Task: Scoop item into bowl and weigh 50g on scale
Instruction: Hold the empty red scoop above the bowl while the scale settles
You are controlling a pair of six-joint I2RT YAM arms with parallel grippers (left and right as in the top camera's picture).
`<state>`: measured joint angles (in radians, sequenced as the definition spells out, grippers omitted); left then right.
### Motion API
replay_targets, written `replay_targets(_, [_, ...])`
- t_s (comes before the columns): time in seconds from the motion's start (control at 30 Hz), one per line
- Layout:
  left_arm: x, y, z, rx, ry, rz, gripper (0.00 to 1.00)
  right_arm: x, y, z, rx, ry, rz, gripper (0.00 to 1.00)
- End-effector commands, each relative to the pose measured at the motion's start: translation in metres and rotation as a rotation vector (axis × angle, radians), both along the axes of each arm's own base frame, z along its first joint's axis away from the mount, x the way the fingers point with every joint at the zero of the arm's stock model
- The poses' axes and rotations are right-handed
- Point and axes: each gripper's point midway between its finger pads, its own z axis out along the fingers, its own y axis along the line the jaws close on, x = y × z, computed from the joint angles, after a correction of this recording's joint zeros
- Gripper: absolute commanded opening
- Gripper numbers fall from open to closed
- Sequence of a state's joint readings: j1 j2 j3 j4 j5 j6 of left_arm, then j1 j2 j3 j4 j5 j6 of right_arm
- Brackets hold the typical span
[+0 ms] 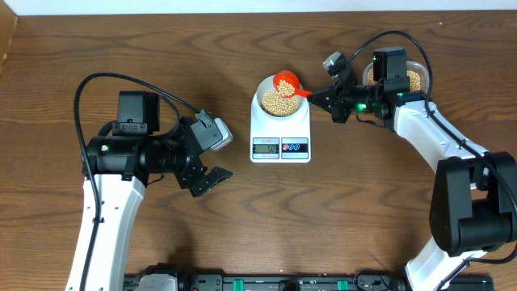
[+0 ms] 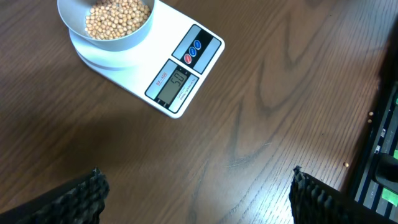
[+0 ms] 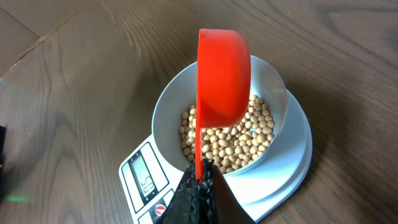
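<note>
Red plastic catches the eye first: a scoop (image 3: 224,74) hangs over the bowl (image 3: 168,118), its thin handle pinched between the closed fingers of the right hand (image 3: 200,193). From the right wrist view the cup is turned on its side, its smooth outer wall facing the camera, and it sits above the far half of the bowl without touching the beans (image 3: 230,143). Some beans remain in the cup.

The pale bowl stands on the round platform of the white scale (image 1: 266,129), which lies flat near the middle of the brown wooden surface (image 1: 161,48). Tan-yellow beans cover the bottom of the bowl in a shallow heap, well below the rim. The grey display (image 2: 176,81) at the front edge of the scale is lit with dark digits, too blurred to read with certainty; three round buttons, one red and two blue, sit just beside it.

The left hand (image 1: 208,181) hovers over bare wood, well apart from the scale and to its left, fingers spread wide and holding nothing. Behind the right arm, near the far right edge, a clear tub (image 1: 416,79) holds more beans.
</note>
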<state>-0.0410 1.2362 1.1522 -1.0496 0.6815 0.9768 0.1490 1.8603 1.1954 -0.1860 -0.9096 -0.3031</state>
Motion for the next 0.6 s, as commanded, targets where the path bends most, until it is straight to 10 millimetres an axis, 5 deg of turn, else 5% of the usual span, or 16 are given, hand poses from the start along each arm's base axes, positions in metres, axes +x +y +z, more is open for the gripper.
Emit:
replay_targets(0.0, [0.0025,0.0005,0.0042,0.001,-0.017,-0.008,0.95,-0.0023,0.0007,0.0167,0.024,-0.035,0.016,0.01])
replay_targets(0.57, [0.0025,0.0004,0.0043,0.001,-0.017,-0.008,0.95,-0.0023,0.0007,0.0167,0.027,-0.026,0.012,0.01])
